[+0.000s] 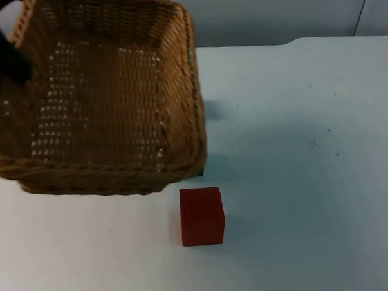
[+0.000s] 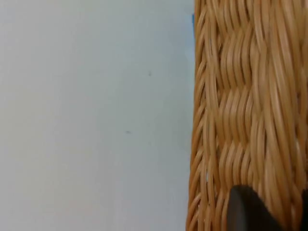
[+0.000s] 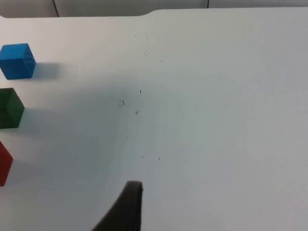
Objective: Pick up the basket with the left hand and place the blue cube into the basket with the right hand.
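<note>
Basket (image 1: pixel 102 104) lifted, tilted, over far-left part of table (image 1: pixel 297 147); left gripper (image 1: pixel 3 54) at its left rim, presumably clamping wall; finger closure not discernible. Blue cube (image 3: pixel 18 60) on table beside green cube (image 3: pixel 9 108), red cube (image 1: pixel 201 216) nearer front. Right gripper (image 3: pixel 126 208) waiting apart from cubes, finger state unreadable. Next: reach blue cube, grasp.

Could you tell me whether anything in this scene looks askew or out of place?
Only the basket stands out: it hangs tilted above the table, held at its rim by the left gripper. It hides the blue cube and green cube from above; the red cube sits squarely.
</note>
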Controlling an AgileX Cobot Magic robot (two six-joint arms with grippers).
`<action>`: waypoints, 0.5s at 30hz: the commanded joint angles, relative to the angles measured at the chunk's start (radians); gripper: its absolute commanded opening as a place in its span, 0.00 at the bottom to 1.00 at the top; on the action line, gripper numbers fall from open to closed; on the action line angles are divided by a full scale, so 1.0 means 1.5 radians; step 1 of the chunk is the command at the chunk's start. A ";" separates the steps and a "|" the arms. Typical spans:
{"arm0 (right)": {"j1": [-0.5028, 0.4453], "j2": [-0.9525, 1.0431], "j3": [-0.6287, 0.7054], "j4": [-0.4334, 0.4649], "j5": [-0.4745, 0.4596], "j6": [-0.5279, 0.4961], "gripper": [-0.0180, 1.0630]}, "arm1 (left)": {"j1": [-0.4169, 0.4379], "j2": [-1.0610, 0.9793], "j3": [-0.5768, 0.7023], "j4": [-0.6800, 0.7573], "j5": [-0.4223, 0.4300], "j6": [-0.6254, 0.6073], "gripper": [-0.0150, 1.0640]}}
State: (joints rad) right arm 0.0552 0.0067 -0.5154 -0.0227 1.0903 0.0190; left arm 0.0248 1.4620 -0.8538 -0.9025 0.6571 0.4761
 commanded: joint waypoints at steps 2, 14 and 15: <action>-0.004 -0.004 0.005 -0.003 -0.008 0.000 0.98 | 0.101 -0.049 0.052 -0.029 0.059 0.065 0.01; -0.004 0.074 -0.027 0.110 -0.047 -0.039 0.98 | 0.292 -0.062 0.159 -0.082 0.150 0.270 0.01; -0.004 0.074 -0.027 0.110 -0.047 -0.039 0.98 | 0.292 -0.062 0.159 -0.082 0.150 0.270 0.01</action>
State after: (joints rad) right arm 0.0552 0.1044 -0.5471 0.1235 1.0433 -0.0184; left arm 0.4564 1.3788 -0.6179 -0.9964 0.8515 0.8554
